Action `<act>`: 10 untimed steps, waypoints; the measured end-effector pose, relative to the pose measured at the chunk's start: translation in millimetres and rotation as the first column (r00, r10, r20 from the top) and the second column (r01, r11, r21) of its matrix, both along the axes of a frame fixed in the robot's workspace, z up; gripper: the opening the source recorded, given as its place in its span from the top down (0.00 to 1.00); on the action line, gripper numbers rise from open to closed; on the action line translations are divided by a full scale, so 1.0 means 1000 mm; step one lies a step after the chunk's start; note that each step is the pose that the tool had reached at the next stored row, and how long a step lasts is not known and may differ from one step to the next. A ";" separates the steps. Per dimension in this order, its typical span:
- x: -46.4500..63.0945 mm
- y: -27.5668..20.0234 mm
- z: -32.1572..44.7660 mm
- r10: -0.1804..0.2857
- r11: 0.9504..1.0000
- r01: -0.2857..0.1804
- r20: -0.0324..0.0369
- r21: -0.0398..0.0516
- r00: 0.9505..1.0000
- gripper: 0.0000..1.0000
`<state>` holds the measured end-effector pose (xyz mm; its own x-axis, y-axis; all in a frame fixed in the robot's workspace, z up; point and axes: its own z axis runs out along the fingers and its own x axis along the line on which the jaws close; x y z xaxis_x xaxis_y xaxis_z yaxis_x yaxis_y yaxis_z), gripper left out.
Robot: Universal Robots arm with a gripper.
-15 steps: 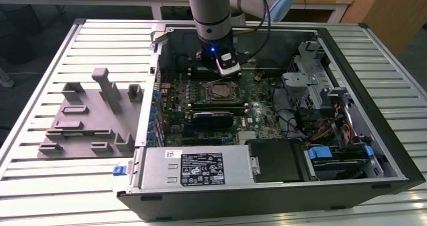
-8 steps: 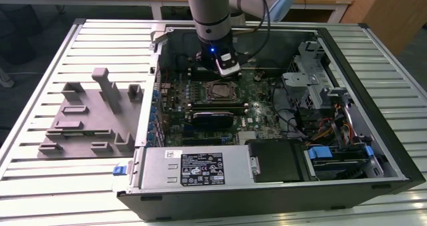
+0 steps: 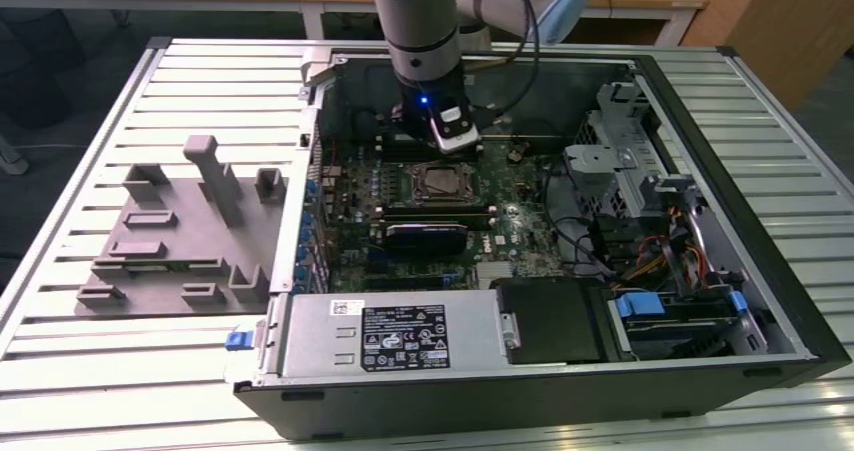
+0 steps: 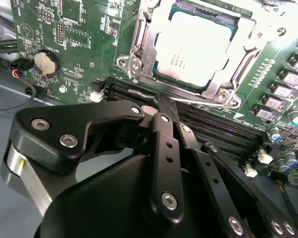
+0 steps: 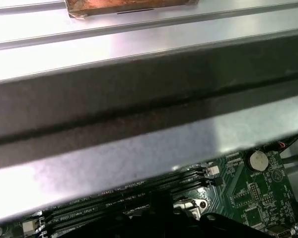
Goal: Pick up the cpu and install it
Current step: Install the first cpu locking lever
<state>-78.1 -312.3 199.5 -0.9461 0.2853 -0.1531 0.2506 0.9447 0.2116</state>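
Second wrist view: the cpu [image 4: 196, 47] is seated in the socket frame [image 4: 139, 49] on the motherboard [image 4: 84, 29]. The gripper [image 4: 165, 101] fingers are closed together, empty, near the socket; fingertips partly hidden.

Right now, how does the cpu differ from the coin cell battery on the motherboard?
The cpu is square, the coin cell battery round. The cpu is much the larger. The cpu sits seated inside the metal socket frame; the battery sits in its own holder, apart from the socket. Both have a silvery metal top and lie flat on the green motherboard.
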 end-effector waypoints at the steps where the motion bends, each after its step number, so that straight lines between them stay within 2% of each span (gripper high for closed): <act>1: 0.000 0.0008 -0.0002 -0.001 1.000 0.001 0.000 0.000 1.000 0.89; 3: 0.000 0.0013 -0.0005 -0.002 1.000 0.002 0.000 -0.001 1.000 0.89; 10: 0.000 0.0014 -0.0031 -0.004 1.000 0.004 0.004 -0.013 1.000 0.89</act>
<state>-78.0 -310.9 196.4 -0.9443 0.2872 -0.1605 0.2538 0.9463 0.2003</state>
